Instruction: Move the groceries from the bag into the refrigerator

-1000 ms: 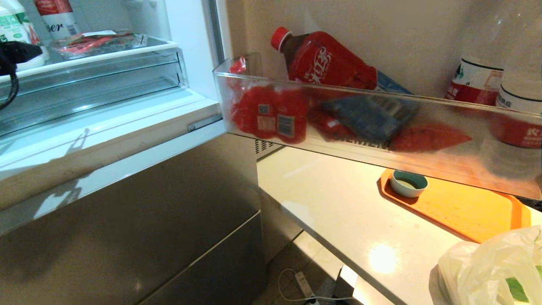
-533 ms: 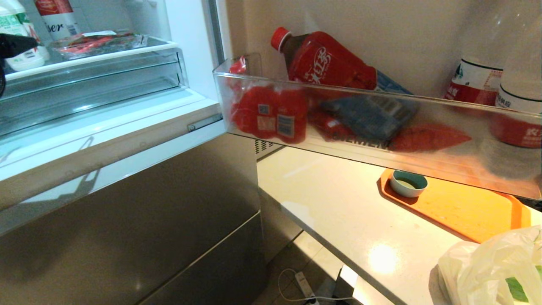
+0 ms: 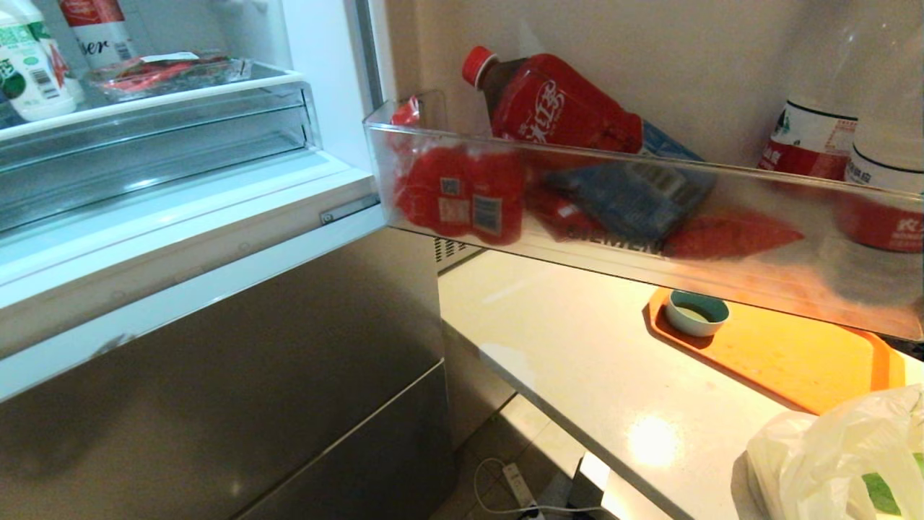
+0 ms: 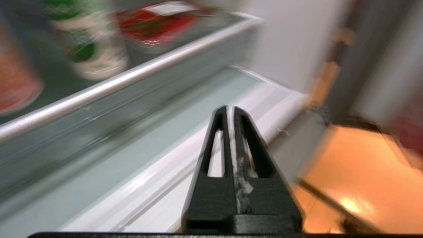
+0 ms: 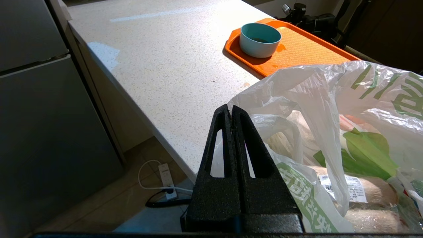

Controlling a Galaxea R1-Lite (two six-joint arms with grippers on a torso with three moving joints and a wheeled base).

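The refrigerator [image 3: 216, 318] stands open on the left, its clear shelf [image 3: 166, 94] holding a white bottle with a green label [image 3: 29, 68] and a wrapped red pack [image 3: 162, 72]. My left gripper [image 4: 230, 109] is shut and empty, back from that shelf and over the white sill; it is out of the head view. The bottle [image 4: 87, 43] stands on the shelf beyond it. The white plastic bag [image 3: 844, 455] sits on the counter at the right, with beige lumps and green packs [image 5: 360, 155] inside. My right gripper [image 5: 230, 109] hangs shut and empty beside the bag [image 5: 330, 99].
The open door's clear bin [image 3: 635, 209] juts over the counter [image 3: 577, 361], full of red bottles and packs. An orange tray [image 3: 787, 354] with a teal bowl [image 3: 696, 312] lies behind the bag. A power strip and cable [image 3: 516, 491] lie on the floor.
My left gripper has let go of the white bottle, pulled back out of the head view and shut. The bottle now stands on the shelf.
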